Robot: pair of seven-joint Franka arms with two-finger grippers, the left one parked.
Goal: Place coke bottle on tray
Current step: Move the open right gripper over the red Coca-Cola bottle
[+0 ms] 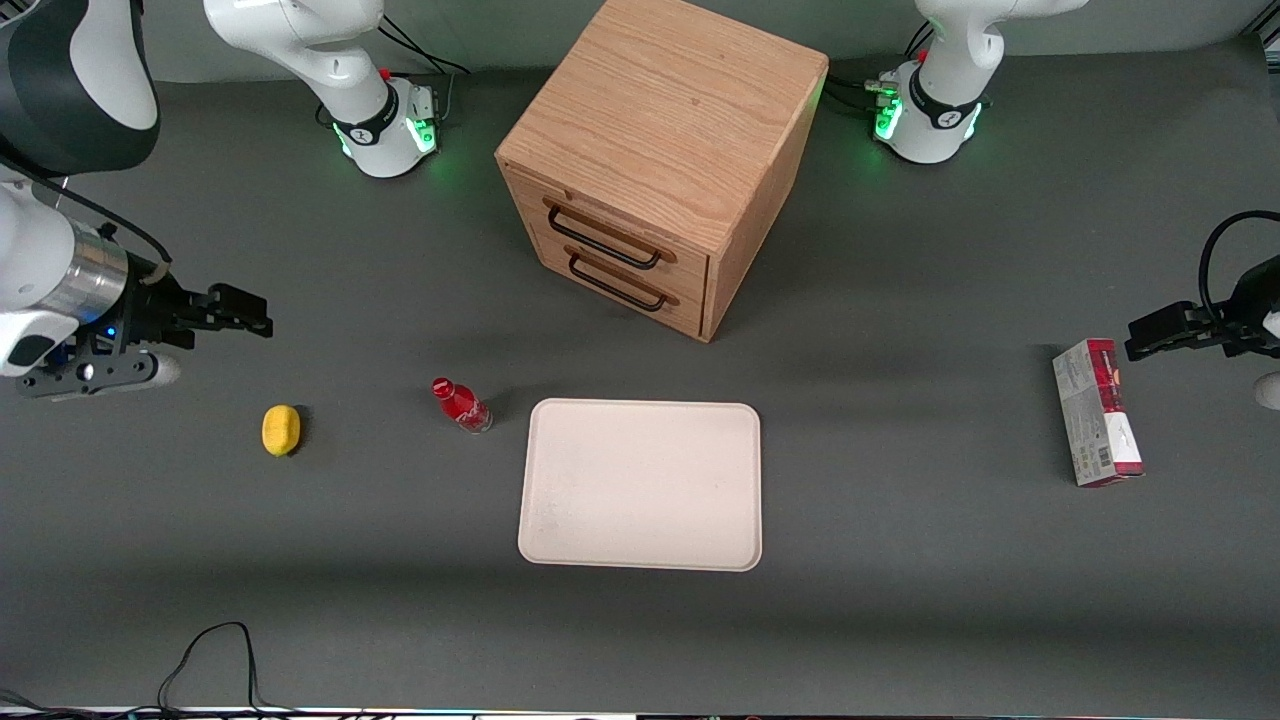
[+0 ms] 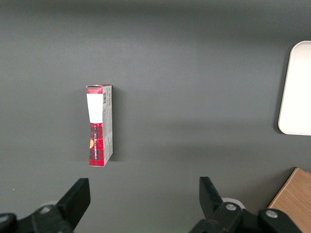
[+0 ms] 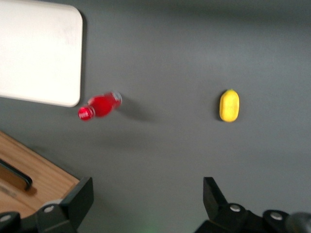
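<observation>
One coke bottle (image 1: 461, 405) beside tray (image 1: 641, 484), gripper (image 1: 262, 316) open — apart.

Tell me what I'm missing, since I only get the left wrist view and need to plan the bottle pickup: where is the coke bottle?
Observer: The coke bottle stands on the table beside the tray, close to its rim but not on it.
Operator: Is the working arm on it?
Observer: No. The gripper is open and holds nothing, up off the table toward the working arm's end, well apart from the bottle.
Operator: Anything near the bottle?
Observer: A yellow lemon-like object lies farther toward the working arm's end, clearly apart from the bottle.
</observation>
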